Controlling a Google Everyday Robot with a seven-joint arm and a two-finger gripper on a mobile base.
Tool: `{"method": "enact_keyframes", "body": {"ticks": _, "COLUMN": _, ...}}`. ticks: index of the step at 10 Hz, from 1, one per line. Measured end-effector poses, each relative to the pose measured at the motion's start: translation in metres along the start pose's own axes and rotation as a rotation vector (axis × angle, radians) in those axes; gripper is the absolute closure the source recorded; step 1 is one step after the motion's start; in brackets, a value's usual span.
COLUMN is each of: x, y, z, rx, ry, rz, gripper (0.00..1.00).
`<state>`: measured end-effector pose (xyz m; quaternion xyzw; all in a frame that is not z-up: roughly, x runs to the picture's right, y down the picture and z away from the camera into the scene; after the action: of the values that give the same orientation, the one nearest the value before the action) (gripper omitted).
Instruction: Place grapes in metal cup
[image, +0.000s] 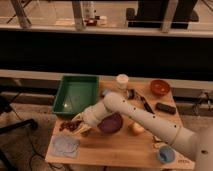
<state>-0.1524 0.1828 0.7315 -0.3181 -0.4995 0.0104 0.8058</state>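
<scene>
Grapes (66, 125): a small dark red-purple bunch lying on the wooden table (120, 148), close to its left edge, at about 9 o'clock from the table's middle. The gripper (77, 125) sits right at the bunch's 3 o'clock side, low over the wood. It is closed; cannot tell whether it is gripping the bunch.

Nearest edge: a blue-grey cloth (65, 145) at 6 o'clock of the bunch. A blue round item (166, 155) lies at the table's 4 o'clock corner, beside the arm (147, 120), which runs from that corner toward the middle.

Mid-table: a purple bowl (112, 125) at 3 o'clock of the gripper, partly under the arm. A yellow-orange fruit (136, 129) lies just at 3 o'clock of the bowl. A black oblong object (165, 108) is at 2 o'clock.

Farther back: a green tray (75, 97) at 11 o'clock. A small shiny item, apparently the metal cup (131, 93), sits near 12 o'clock, well apart from the bunch. A white cup (122, 80) stands just behind it. An orange bowl (160, 87) is at 1 o'clock.
</scene>
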Motion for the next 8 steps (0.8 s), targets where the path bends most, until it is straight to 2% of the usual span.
{"method": "enact_keyframes", "body": {"ticks": 4, "x": 0.0001, "y": -0.0054, "z": -0.0056, "rx": 0.003, "ry": -0.031, "rz": 0.103, "gripper": 1.0}}
{"method": "enact_keyframes", "body": {"ticks": 6, "x": -0.0008, "y": -0.0063, "z": -0.0078, "rx": 0.004, "ry": -0.046, "rz": 0.134, "gripper": 1.0}}
{"method": "enact_keyframes", "body": {"ticks": 8, "x": -0.0002, "y": -0.0066, "z": -0.0091, "rx": 0.005, "ry": -0.075, "rz": 0.174, "gripper": 1.0}}
